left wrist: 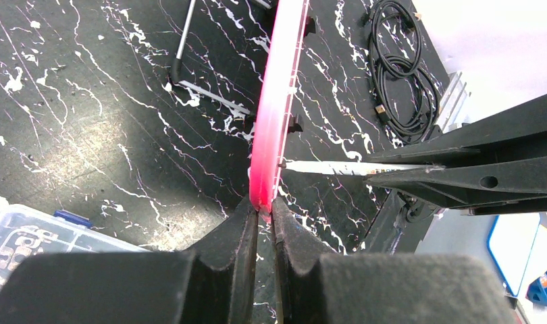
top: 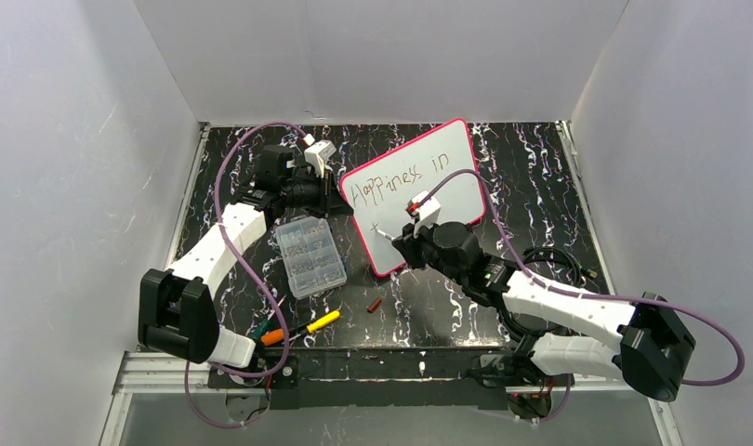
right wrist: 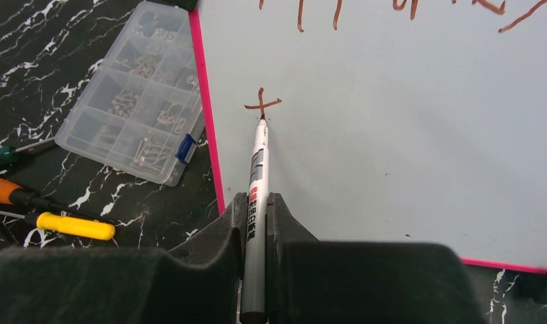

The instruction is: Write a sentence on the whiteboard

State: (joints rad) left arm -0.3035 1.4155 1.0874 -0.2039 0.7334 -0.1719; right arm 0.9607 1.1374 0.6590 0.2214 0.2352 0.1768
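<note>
- Your right gripper (right wrist: pixel 257 204) is nearest the lens in the right wrist view, jaws pinched tight on a marker (right wrist: pixel 260 155) whose barrel runs straight out between the fingers.
- Marker tip sits on the whiteboard (right wrist: pixel 392 169), at the foot of a small cross-shaped stroke (right wrist: pixel 262 104) close to the board's pink left rim.
- Your left gripper (left wrist: pixel 261 208) is clamped narrow on the whiteboard's pink rim partway along its left edge. From the left wrist the board shows edge-on, with the marker tip meeting its face from the right.
- From above, the whiteboard is centre-rear on the black marbled table (top: pixel 540 177), turned at an angle between your two wrists. It is propped up, not lying flat.
- On the board the sentence (top: pixel 396 177) reads "Happiness in", brownish-red and slanting up to the right. The cross-shaped stroke sits below its first letters.
- Clear organizer box (top: pixel 310 256) is just beside the board's near-left edge, with small hardware in its compartments.
- Small red cap (top: pixel 375 305) lies on the table in front of the board, apart from it.
- Yellow-handled tool (top: pixel 323 321), orange-handled screwdriver (top: pixel 273 336) and green-handled tool (top: pixel 261 327) lie together near the table's front edge by your left arm's base.
- Black coiled cable (top: pixel 551 263) lies right of the board, behind your right arm.
</note>
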